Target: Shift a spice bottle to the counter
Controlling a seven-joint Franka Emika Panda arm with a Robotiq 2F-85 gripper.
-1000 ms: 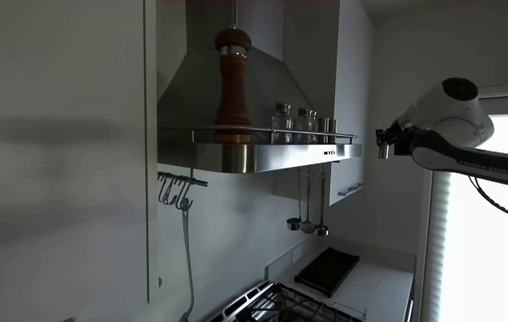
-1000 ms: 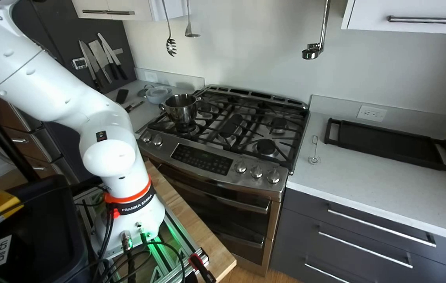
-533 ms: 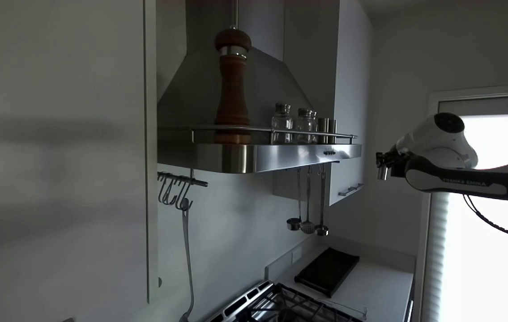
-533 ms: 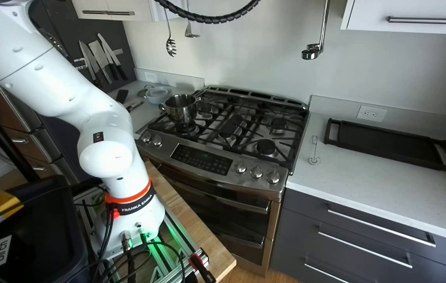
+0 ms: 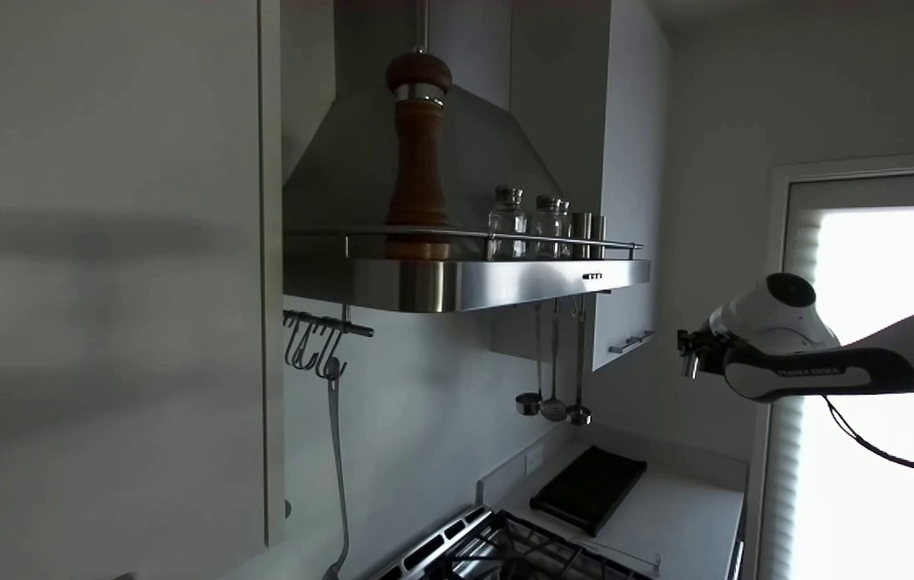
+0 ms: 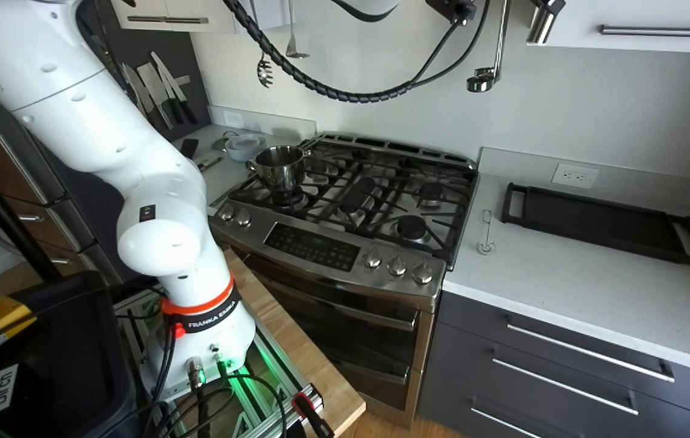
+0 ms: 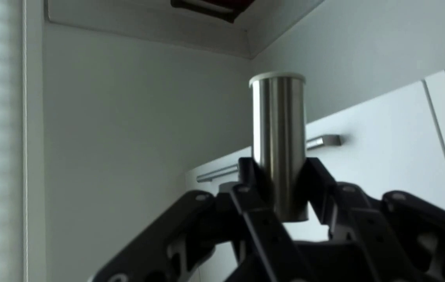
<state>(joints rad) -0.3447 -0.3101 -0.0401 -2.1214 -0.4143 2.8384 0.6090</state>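
The spice bottle is a shiny silver cylinder [image 7: 279, 121] with a pale rim at one end. My gripper [image 7: 281, 180] is shut on it, with one black finger on each side. In an exterior view the bottle [image 5: 690, 368] hangs in the air from the gripper [image 5: 692, 342], slightly tilted, in front of the window side. In an exterior view the bottle [image 6: 543, 24] shows at the top edge, high above the whitish counter [image 6: 569, 298]; most of the gripper is cut off there. The counter [image 5: 678, 503] also lies well below the gripper.
A black tray [image 6: 600, 222] and a small whisk [image 6: 486, 234] lie on the counter. The cooktop [image 6: 369, 194] bears a steel pot [image 6: 281, 167]. Ladles [image 5: 579, 412] hang under the hood shelf [image 5: 537, 278], which holds a pepper mill [image 5: 419, 161], glass jars [image 5: 508, 225] and silver cylinders [image 5: 581, 234].
The arm has come down with the bottle held in the gripper. The cable, gripper and bottle have come into view at the top of an exterior view.
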